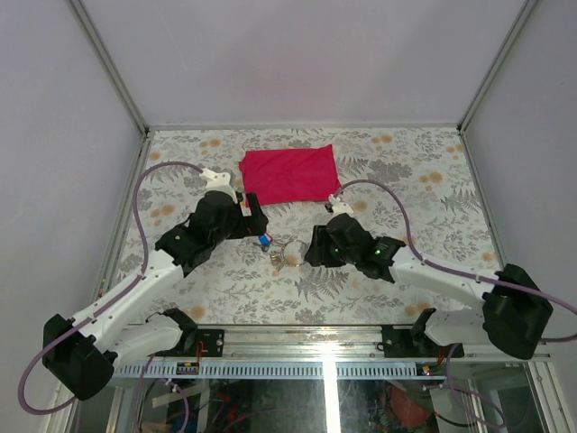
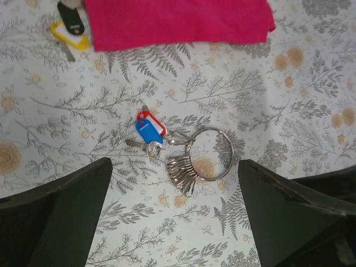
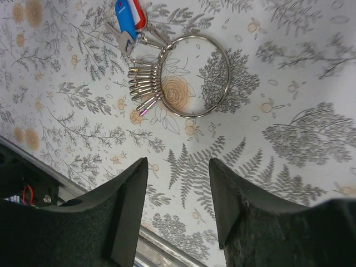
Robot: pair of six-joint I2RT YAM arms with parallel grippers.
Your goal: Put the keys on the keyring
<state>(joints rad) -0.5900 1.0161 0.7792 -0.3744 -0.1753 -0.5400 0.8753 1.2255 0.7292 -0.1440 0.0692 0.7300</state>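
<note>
The silver keyring point(image 2: 232, 156) lies flat on the floral table, with a bunch of small silver clips point(image 2: 181, 169) on its left side. A blue-headed key point(image 2: 147, 132) and a red-headed key point(image 2: 144, 116) lie touching the ring's left edge. A black-headed key point(image 2: 71, 21) and a yellow-headed one point(image 2: 73, 41) lie apart by the red cloth's corner. My left gripper point(image 2: 173, 186) is open and empty just left of the ring. My right gripper point(image 3: 178, 167) is half open and empty, a little short of the ring point(image 3: 228, 78). In the top view both grippers flank the ring point(image 1: 290, 252).
The red cloth point(image 1: 288, 173) lies flat at the back middle of the table, behind both grippers. White walls close in the table on three sides. The metal rail point(image 1: 325, 347) with the arm bases runs along the near edge.
</note>
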